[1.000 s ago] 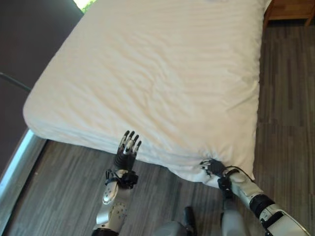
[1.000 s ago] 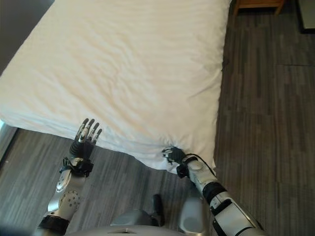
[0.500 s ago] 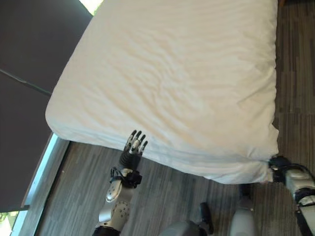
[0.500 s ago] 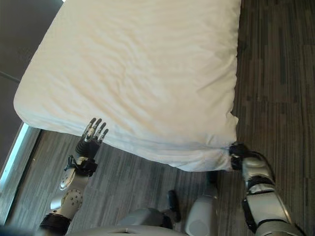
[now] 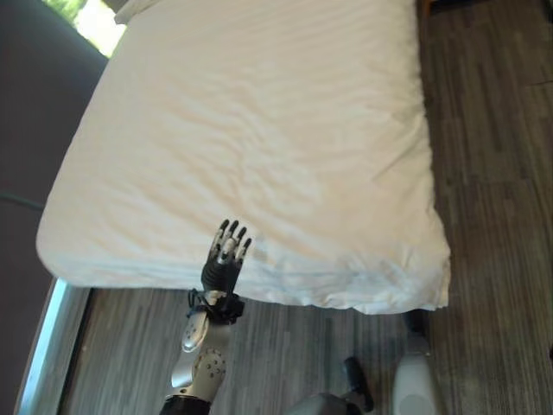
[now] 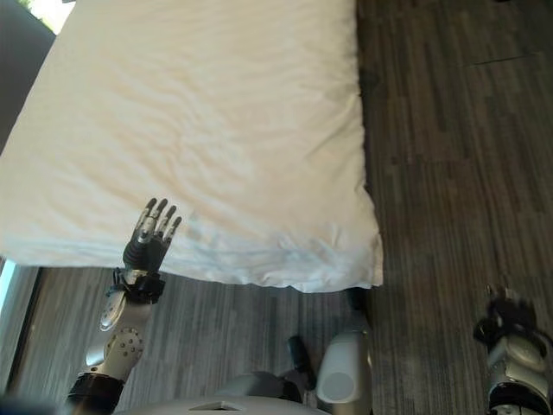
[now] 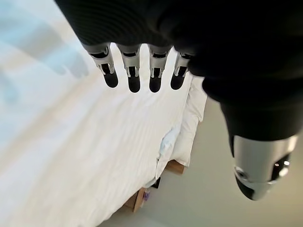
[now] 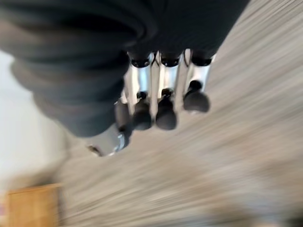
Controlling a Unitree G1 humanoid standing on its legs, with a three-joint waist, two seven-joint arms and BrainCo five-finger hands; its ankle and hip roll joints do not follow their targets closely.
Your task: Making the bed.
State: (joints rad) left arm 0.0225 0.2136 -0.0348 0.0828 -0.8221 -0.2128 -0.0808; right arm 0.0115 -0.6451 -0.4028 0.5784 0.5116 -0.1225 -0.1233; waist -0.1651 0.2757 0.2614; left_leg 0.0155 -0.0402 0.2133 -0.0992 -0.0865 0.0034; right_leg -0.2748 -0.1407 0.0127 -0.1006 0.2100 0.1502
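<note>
Both hands empty: left hand (image 5: pixel 226 257) spread by the duvet (image 5: pixel 259 147); right hand (image 6: pixel 510 333) curled, seen right-eye.

Dark wood-plank floor (image 6: pixel 449 156), perhaps window (image 5: pixel 91 22) light

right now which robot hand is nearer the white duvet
Left. The left robot hand is raised at the near edge of the white duvet, fingers straight. The right robot hand is over the floor, well off its corner.

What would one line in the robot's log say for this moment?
left hand: open, raised at duvet edge | right hand: empty, over floor | duvet corner free
</note>
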